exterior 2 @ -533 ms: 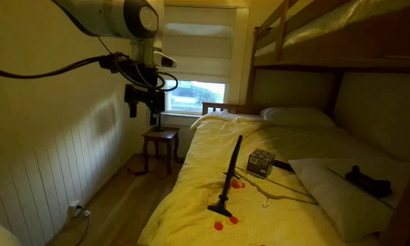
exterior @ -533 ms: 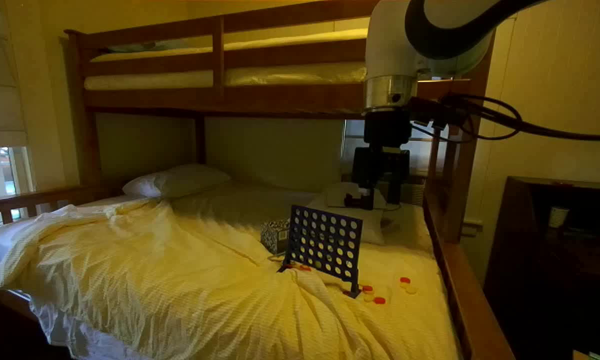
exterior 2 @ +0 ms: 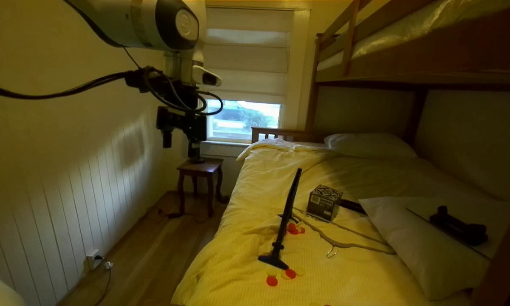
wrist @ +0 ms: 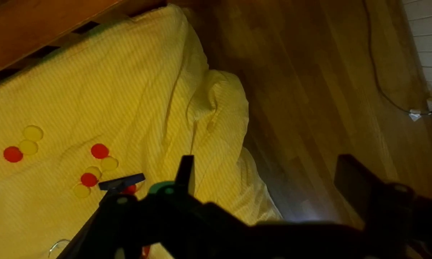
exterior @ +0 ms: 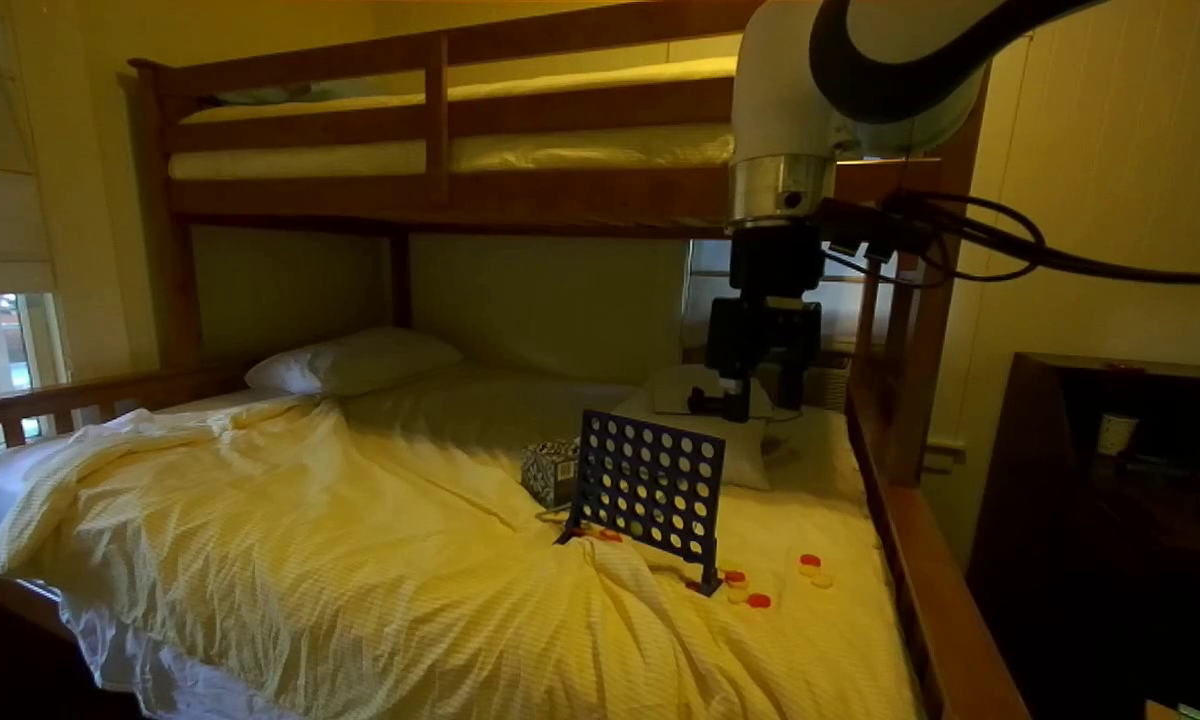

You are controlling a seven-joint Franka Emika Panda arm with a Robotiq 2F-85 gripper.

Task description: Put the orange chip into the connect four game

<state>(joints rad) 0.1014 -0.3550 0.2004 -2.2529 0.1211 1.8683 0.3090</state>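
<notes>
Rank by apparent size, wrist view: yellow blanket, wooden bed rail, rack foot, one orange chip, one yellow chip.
1. Yellow blanket
2. Wooden bed rail
3. Rack foot
4. Orange chip and yellow chip: too alike to rank

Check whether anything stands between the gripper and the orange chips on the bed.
The connect four rack stands between the open gripper and the orange chips toward the clothes hanger. Nothing visible blocks the gripper from one orange chip beyond the rack's end, though a yellow chip touches it.
</notes>
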